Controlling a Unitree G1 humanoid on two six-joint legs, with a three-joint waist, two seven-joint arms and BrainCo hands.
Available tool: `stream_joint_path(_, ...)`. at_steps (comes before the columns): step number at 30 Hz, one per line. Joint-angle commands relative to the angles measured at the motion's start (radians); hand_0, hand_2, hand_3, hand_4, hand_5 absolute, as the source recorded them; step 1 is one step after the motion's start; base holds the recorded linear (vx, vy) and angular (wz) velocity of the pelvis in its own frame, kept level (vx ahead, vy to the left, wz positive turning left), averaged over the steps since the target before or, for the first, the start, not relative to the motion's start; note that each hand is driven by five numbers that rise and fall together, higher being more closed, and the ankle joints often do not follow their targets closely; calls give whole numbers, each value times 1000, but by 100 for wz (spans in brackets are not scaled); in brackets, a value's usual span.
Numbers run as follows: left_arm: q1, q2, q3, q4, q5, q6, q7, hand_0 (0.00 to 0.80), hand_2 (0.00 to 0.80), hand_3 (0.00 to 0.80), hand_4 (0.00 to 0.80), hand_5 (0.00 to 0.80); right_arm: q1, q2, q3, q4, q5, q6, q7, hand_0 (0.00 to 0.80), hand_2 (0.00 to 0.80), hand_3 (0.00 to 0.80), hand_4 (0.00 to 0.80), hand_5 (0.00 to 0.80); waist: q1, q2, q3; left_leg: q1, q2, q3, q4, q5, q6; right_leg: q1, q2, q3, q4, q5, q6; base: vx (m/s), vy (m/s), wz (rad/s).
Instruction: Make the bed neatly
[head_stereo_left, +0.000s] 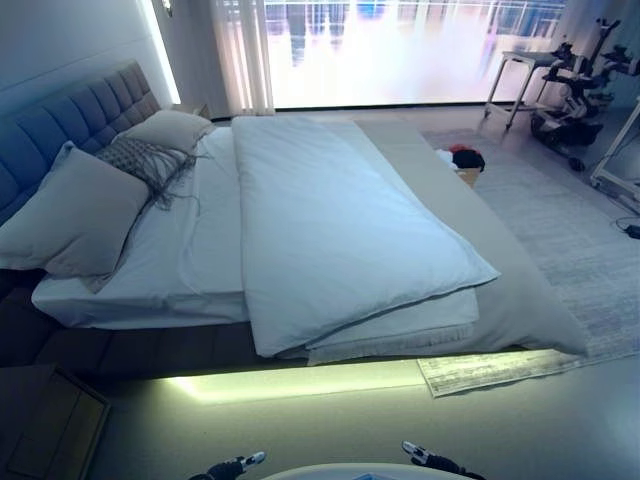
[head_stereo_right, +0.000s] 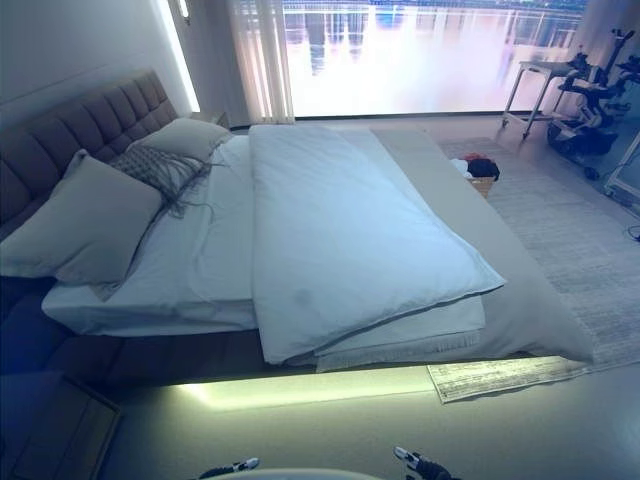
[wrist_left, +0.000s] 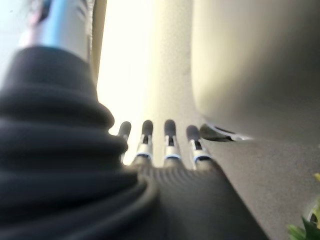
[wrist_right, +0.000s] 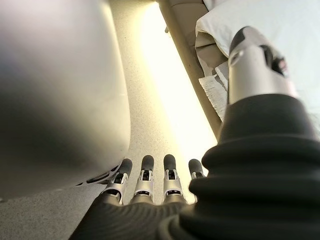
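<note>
Bed (head_stereo_left: 60, 300) ahead, long side facing. White duvet (head_stereo_left: 330, 230) folded back across the mattress, its near edge overhanging the side; grey blanket (head_stereo_left: 520, 300) beneath it toward the foot. Large pillow (head_stereo_left: 75, 215), fringed cushion (head_stereo_left: 145, 160) and second pillow (head_stereo_left: 170, 128) against the headboard (head_stereo_left: 70, 115). Rug (head_stereo_left: 590, 250) beyond the foot. Left hand (head_stereo_left: 235, 466) and right hand (head_stereo_left: 425, 458) low at the frame's bottom edge, over the floor, well apart from the bed. Fingers straight and relaxed on both, holding nothing.

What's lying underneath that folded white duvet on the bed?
Under the duvet a white sheet and a fringed blanket edge stick out, over a grey cover. Anything further beneath is hidden.
</note>
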Motion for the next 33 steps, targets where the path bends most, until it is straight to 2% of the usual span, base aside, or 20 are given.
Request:
stream_joint_path(1, -66, -53, -14, 60, 37, -9, 37, 0, 0, 0, 0, 0, -71, 48, 26, 81, -12, 35, 21, 0, 0, 0, 0, 0, 8, -30, 50, -36, -78, 13, 18, -26, 62, 64, 23, 15, 4, -96, 21, 0, 0, 0)
stream_joint_path(6, -69, -51, -20, 39, 11, 5, 8, 0, 0, 0, 0, 0, -78, 41, 16, 68, 26, 1, -7, 0, 0, 0, 0, 0, 7, -25, 56, -35, -78, 13, 15, -25, 62, 64, 22, 12, 4, -95, 22, -21, 9, 0)
stream_joint_path(16, -64, -50, -30, 38, 27, -5, 43, 0, 0, 0, 0, 0, -89, 43, 16, 75, 23, 15, -42, 0, 0, 0, 0, 0, 14, -24, 55, -37, -80, 13, 9, -15, 62, 65, 26, 3, 4, -94, 19, -3, -3, 0)
stream_joint_path(28, -70, -43, -39, 47, 61, 6, 55, 0, 0, 0, 0, 0, -91, 49, 43, 72, 27, 42, -21, 0, 0, 0, 0, 0, 14, -30, 68, -42, -69, 16, 6, -4, 60, 67, 36, -6, 4, -98, 12, 7, -47, 0)
stream_joint_path(33, -81, -43, -40, 53, 69, 4, 72, 0, 0, 0, 0, 0, -100, 50, 50, 65, 50, 38, -22, 0, 0, 0, 0, 0, 10, -36, 87, -54, -57, 10, 45, -6, 59, 58, 46, 2, 35, -115, -2, 3, -103, 1)
